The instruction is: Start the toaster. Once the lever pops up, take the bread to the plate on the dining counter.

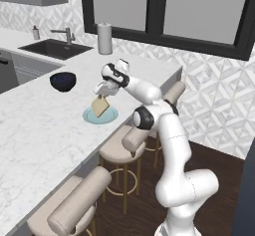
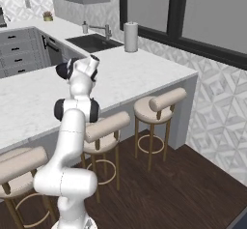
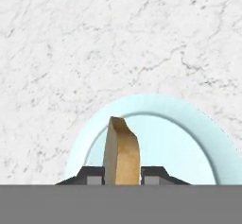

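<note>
Bread (image 3: 121, 150) pinched between gripper (image 3: 122, 175) fingers, tilted, over plate (image 3: 189, 124)

Tan bread (image 1: 100, 106) hangs tilted (edge-down) over the blue-green plate (image 1: 110, 117) on the dining counter (image 1: 45, 125).

Light blue-green plate (image 1: 100, 115), tan bread (image 1: 100, 105) with darker crust, white counter (image 1: 40, 125) with grey veins, dark blue bowl (image 1: 63, 81), beige stools (image 1: 119, 150).

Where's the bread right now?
The bread hangs tilted between the gripper fingers just over the plate on the dining counter; in the left base view the dark bowl sits to its left.
</note>
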